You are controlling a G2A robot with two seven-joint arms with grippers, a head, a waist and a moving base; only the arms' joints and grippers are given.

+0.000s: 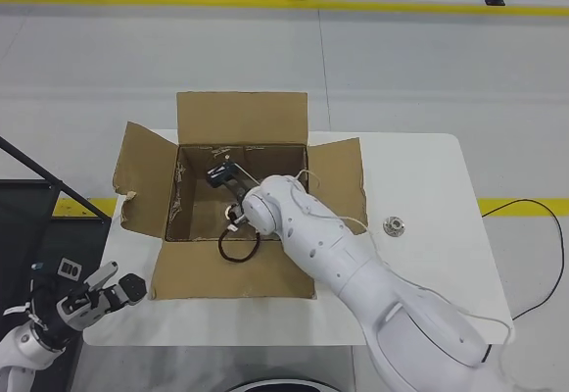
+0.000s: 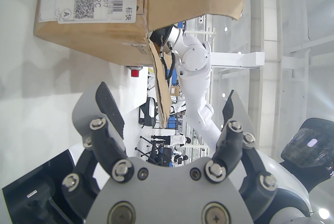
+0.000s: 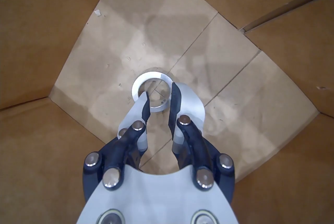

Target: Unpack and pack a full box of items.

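The brown corrugated cardboard box [image 1: 242, 118] stands open, flaps spread, at the middle of the white bench [image 1: 431, 176]. The right arm reaches down into it. The right jaws sit low over the box floor, narrowly parted around one wall of a short silver metal ring [image 3: 138, 84]: one finger [image 3: 146, 107] dips into the hole and the other lies just outside the rim. They look no longer pinched shut, and the ring appears to rest flat on the cardboard.

A small round metal part [image 1: 393, 226] lies on the bench at the box's 3 o'clock, so packing seems under way. Next, the jaws need to open wider and lift away from the ring, clear of the box sides.

The left jaws hang wide open and empty off the bench, at the box's 8 o'clock.
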